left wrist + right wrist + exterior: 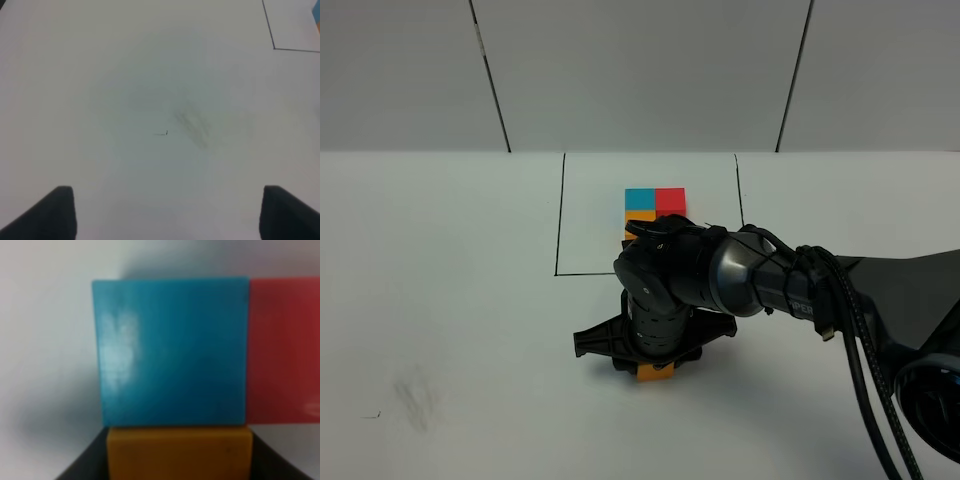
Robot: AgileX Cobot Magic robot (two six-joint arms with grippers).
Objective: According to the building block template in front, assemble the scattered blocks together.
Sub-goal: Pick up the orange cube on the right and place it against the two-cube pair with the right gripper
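Observation:
The template [655, 205] is an L of blue, red and orange cubes inside a thin black outline [560, 220] at the table's middle back. My right gripper [655, 362] reaches down in front of it and is shut on the scattered orange block [655, 373]. In the right wrist view the orange block [177, 452] sits between dark fingers [87, 467], against the blue block [170, 352], with the red block [285, 350] beside the blue one. The arm hides the blue and red blocks in the high view. My left gripper [172, 212] is open and empty over bare table.
The white table [440, 300] carries a grey smudge [415, 395] at the front left, also seen in the left wrist view [192, 125]. The right arm's body and cables [860, 330] fill the right front. A corner of the outline [274, 47] shows in the left wrist view.

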